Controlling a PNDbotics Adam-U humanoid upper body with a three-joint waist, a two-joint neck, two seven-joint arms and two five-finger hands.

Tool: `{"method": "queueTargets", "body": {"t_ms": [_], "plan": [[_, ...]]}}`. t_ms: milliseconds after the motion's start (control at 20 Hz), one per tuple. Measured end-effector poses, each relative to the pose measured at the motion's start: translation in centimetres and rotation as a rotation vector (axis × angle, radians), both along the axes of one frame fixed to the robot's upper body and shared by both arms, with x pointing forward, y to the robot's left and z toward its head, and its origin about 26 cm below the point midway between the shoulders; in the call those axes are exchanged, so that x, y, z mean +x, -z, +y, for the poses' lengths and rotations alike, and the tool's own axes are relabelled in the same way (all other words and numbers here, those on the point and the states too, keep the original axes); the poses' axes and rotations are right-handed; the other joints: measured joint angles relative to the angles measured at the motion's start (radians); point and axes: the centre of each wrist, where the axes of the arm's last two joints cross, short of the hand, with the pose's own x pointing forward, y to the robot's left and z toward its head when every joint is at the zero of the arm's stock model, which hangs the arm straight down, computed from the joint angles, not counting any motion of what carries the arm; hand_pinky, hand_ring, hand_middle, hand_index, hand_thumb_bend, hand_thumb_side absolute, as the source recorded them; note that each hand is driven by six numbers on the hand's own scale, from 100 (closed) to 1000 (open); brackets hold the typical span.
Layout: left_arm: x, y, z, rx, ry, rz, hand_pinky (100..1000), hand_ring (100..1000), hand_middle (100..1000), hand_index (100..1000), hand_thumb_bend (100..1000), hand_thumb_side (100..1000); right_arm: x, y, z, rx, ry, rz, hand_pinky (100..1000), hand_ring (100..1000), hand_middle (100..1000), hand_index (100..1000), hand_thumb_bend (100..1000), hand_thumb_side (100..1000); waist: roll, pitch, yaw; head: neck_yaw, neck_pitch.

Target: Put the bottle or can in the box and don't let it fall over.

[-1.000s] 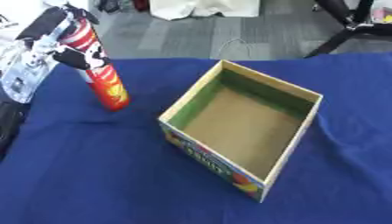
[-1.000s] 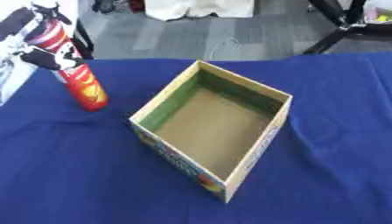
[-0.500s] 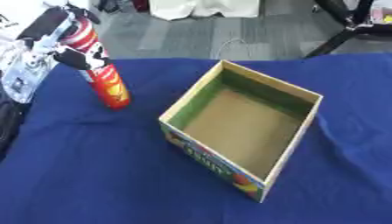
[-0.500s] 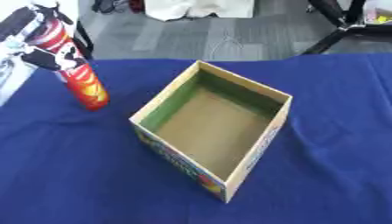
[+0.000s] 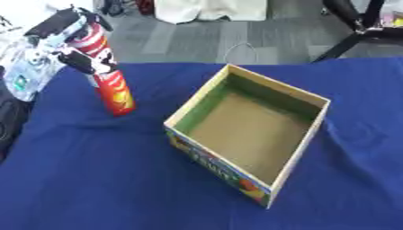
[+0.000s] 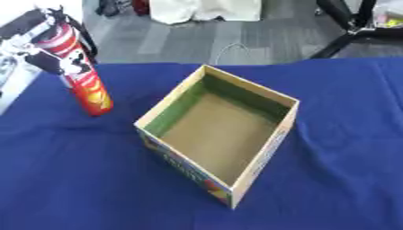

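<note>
Glossy printed can (image 5: 110, 85) in my left hand (image 5: 67, 42) of black plastic and silver metal; matt brown cardboard box (image 5: 252, 134); wrinkled blue cloth over counter (image 5: 94, 179).

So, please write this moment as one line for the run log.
left hand: shut on red can, upper part | can: upright on blue cloth, left of box | box: empty | right hand: not seen

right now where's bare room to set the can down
The box is empty inside. Blue cloth lies bare in front of it and to its right. The far left is crowded: left robot hand grips the red can there.
</note>
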Motion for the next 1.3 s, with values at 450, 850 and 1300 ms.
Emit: {"method": "queueTargets", "body": {"t_ms": [450, 850, 1300], "plan": [[-0.4, -1.1, -0.5, 0.023, -0.008, 0.098, 100, 100, 100, 105, 548, 100, -0.1, 0.2, -0.1, 0.004, 0.007, 0.011, 1000, 693, 746, 974, 100, 734, 0.005, -0.011, 0.003, -0.001, 0.011], [-0.2, -0.7, -1.4, 0.003, 0.019, 0.105, 100, 100, 100, 106, 568, 100, -0.2, 0.5, -0.2, 0.009, 0.013, 0.023, 1000, 693, 745, 972, 100, 728, 0.005, -0.029, 0.019, -0.011, 0.036], [0.1, -1.4, -3.1, -0.004, 0.066, 0.092, 100, 100, 100, 106, 577, 100, -0.3, 0.7, -0.3, 0.024, 0.011, 0.037, 1000, 693, 744, 968, 100, 717, 0.008, -0.084, 0.036, -0.019, 0.069]]}}
